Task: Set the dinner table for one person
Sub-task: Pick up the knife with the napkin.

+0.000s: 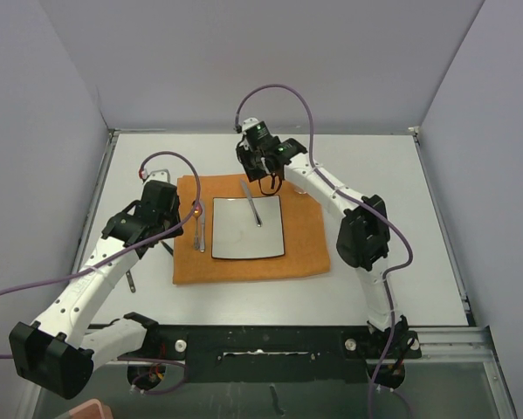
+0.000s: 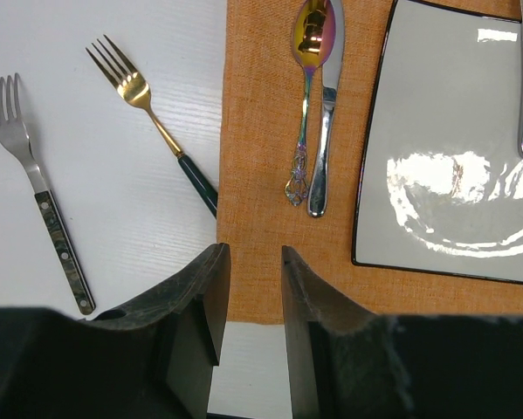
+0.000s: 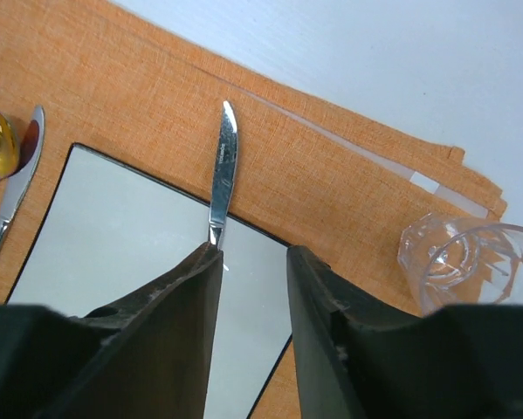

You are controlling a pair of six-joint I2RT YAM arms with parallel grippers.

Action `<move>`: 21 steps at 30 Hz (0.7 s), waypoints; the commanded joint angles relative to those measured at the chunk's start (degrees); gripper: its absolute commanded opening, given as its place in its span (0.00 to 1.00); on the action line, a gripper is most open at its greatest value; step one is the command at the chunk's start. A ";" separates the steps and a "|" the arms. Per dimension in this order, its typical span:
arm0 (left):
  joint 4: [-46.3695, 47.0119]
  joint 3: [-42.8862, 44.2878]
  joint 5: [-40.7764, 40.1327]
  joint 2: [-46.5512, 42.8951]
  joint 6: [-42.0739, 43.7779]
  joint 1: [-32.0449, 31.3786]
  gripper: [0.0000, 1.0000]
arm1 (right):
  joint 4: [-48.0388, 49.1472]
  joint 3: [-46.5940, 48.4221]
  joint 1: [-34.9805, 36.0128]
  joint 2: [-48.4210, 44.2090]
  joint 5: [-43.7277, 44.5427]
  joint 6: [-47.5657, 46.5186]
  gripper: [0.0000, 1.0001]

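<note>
On the white dinner table [image 1: 375,262] lies an orange cloth mat [image 1: 305,244] with a square white plate [image 1: 244,240] on it. A steel knife [image 3: 223,166] rests slanted on the plate's far part, its blade tip out over the mat. My right gripper [image 3: 254,257] hovers open over it, the knife's handle running under the left finger, nothing between the jaws. An iridescent spoon [image 2: 312,44] and a second knife [image 2: 324,131] lie on the mat left of the plate [image 2: 453,113]. My left gripper [image 2: 252,262] is open and empty over the mat's near left edge.
A gold fork with a dark handle [image 2: 147,113] and a silver fork [image 2: 34,175] lie on the bare table left of the mat. A clear glass [image 3: 466,262] stands at the mat's far right corner. Grey walls close the table in on three sides.
</note>
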 commanded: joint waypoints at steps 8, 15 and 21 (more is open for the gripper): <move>3.03 0.49 0.52 0.46 0.50 0.46 0.29 | -2.85 2.06 2.12 7.26 -2.77 3.89 0.39; 2.15 0.15 0.35 -0.29 -0.22 0.53 0.29 | -2.98 5.00 3.34 12.02 -3.18 3.77 0.39; 1.06 -0.30 -0.54 -1.23 -0.35 0.55 0.29 | -3.01 6.88 3.39 13.76 -2.78 3.54 0.40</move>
